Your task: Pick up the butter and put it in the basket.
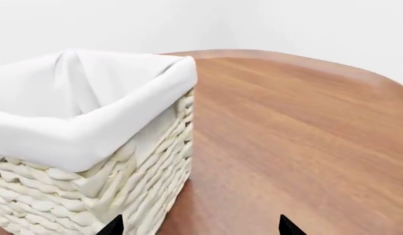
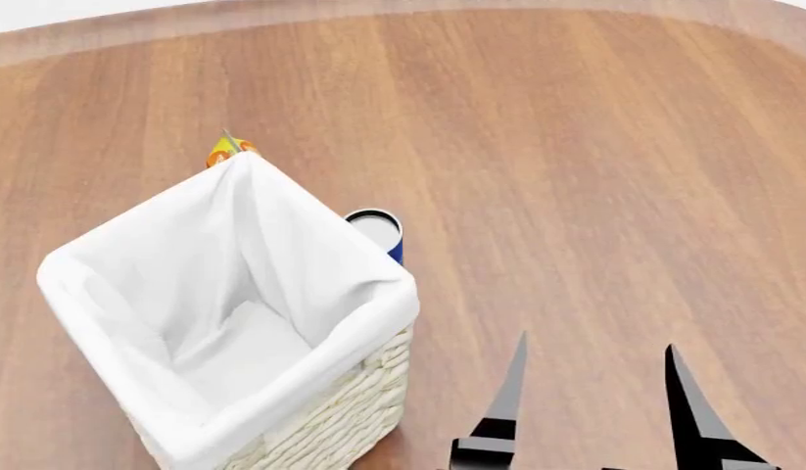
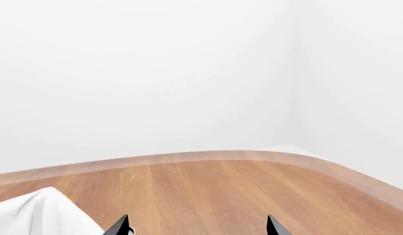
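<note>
The basket (image 2: 327, 419) is pale woven wicker with a white cloth lining and stands at the left of the head view; nothing shows inside it. The butter is not visible in any view. My right gripper (image 2: 596, 367) is open and empty, raised over the table just right of the basket's near corner. In the right wrist view my right gripper (image 3: 197, 229) has its fingertips wide apart, with the basket's lining (image 3: 38, 215) beside it. My left gripper (image 1: 200, 230) is open and empty, low beside the basket's wicker wall (image 1: 146, 161). It is out of the head view.
A blue can with a white top (image 2: 374, 231) stands against the basket's far right side. An orange and yellow tip (image 2: 226, 149) of something pokes out behind the basket's far corner. The round wooden table (image 2: 573, 147) ends at a curved far edge before white walls.
</note>
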